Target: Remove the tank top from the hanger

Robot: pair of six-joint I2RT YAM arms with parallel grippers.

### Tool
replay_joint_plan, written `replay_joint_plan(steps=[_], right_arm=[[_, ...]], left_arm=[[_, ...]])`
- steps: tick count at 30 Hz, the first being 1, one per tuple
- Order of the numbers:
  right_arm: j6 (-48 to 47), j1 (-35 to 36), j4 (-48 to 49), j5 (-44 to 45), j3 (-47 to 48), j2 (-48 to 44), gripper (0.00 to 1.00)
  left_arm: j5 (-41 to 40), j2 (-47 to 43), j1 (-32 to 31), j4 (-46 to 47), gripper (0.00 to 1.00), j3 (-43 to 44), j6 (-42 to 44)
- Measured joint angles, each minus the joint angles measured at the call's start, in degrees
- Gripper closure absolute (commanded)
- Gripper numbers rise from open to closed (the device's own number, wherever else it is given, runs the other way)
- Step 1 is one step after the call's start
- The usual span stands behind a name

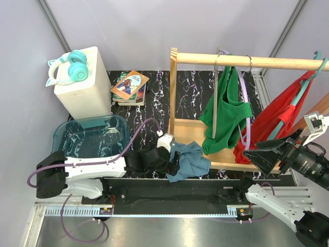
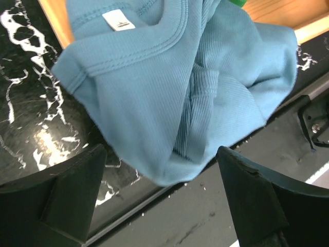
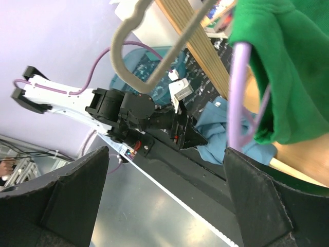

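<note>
Blue ribbed cotton fills the view from my left wrist: one blue tank top (image 2: 169, 92) lies crumpled at the near edge of the black marbled table (image 1: 154, 103), off any hanger, its white neck label facing up. My left gripper (image 2: 160, 150) rests low beside it with both fingers spread wide; a fold of the cloth lies between them, but neither finger presses on it. My right gripper (image 3: 167, 151) is raised off to the right, its two fingers just as wide apart and holding nothing, pointed toward the wooden rack (image 1: 175, 92). Three hangers hang from the rack's rod (image 1: 267, 62): one bare grey hanger (image 1: 215, 103), one purple hanger (image 3: 237, 103) carrying a green tank top (image 1: 226, 110), and one teal hanger (image 1: 303, 87) carrying a red garment (image 1: 272, 116). That makes three garments, two hung and one loose. Farther left sits one clear blue tub (image 1: 61, 135), behind it one white box (image 1: 85, 98) topped by one pair of teal cat-ear headphones (image 1: 69, 69), and beside that a small stack of books (image 1: 129, 86).
</note>
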Motion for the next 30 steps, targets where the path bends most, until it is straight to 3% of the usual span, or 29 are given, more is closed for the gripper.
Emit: replay_joint_plan(steps=[3,4,9,10,15,20,26,30], right_arm=[[-0.1,0.0,0.0,0.9,-2.0,-0.8,0.0],[-0.1,0.0,0.0,1.1,-2.5,-1.2,0.01],[0.5,0.0,1.8,2.8,-6.1,-4.3,0.0],[1.2,0.0,2.4,3.3,-7.8,-5.5,0.0],[7.0,0.0,4.9,5.6,-15.0,-9.2,0.0],[11.6,0.0,3.3,11.1,-13.8,-8.0,0.0],[18.9,0.0,0.7,21.5,-13.8,-9.7,0.05],[23.1,0.0,-0.5,24.4,-17.7,-14.8,0.09]], left_arm=[[-0.1,3.1,0.0,1.7,0.29,0.0,0.0],[-0.1,4.2,0.0,1.9,0.43,0.1,0.0],[0.3,7.0,0.0,2.5,0.77,0.5,-0.3],[0.5,7.0,0.0,2.4,0.98,0.5,-0.4],[2.8,7.6,0.7,-1.8,1.0,4.0,-1.8],[4.3,6.5,1.1,-13.5,1.0,13.2,-3.7],[3.2,-0.6,4.3,-29.5,1.0,27.7,-4.3],[-1.4,-7.0,7.9,-36.7,1.0,30.5,-3.9]])
